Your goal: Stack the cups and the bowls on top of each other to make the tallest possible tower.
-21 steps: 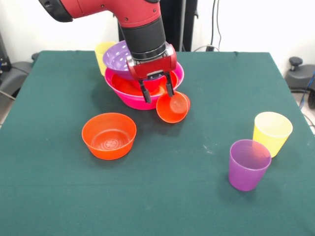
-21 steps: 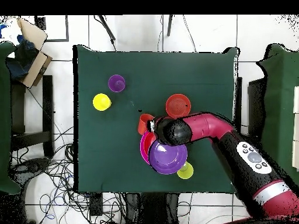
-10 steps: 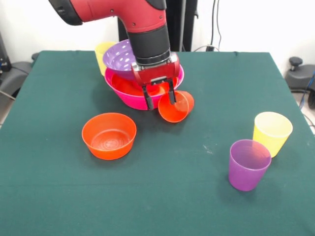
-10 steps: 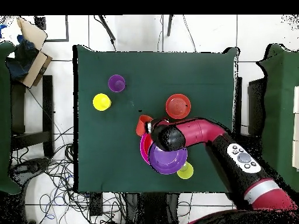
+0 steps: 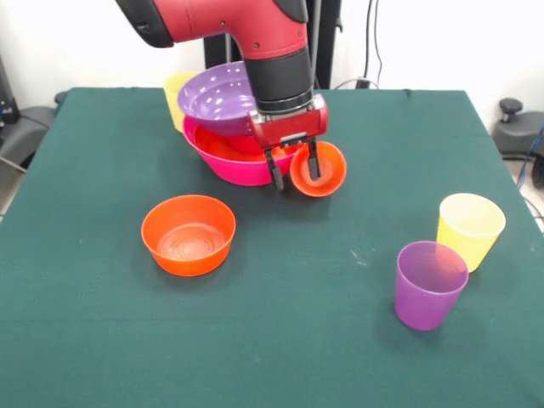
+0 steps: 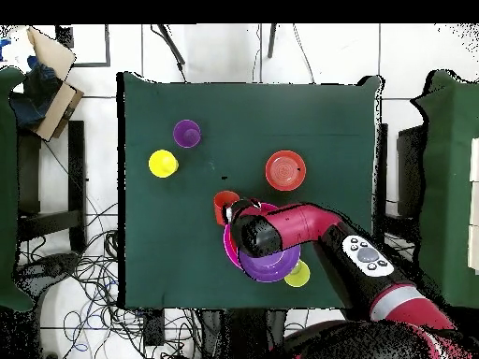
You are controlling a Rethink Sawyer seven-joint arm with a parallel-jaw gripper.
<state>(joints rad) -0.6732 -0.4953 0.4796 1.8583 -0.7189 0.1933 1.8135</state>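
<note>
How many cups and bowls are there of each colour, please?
Orange: 3, loose orange bowl, orange bowl inside the pink bowl, orange cup by the claw.
Purple: 2, purple bowl, purple cup.
Yellow: 2, near yellow cup, far yellow cup.
Pink: 1.
Total: 8.

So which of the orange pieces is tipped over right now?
The small orange cup, tilted with its mouth toward the camera, resting on the table at the open gripper beside the pink bowl. The wide orange bowl sits upright on the table.
</note>
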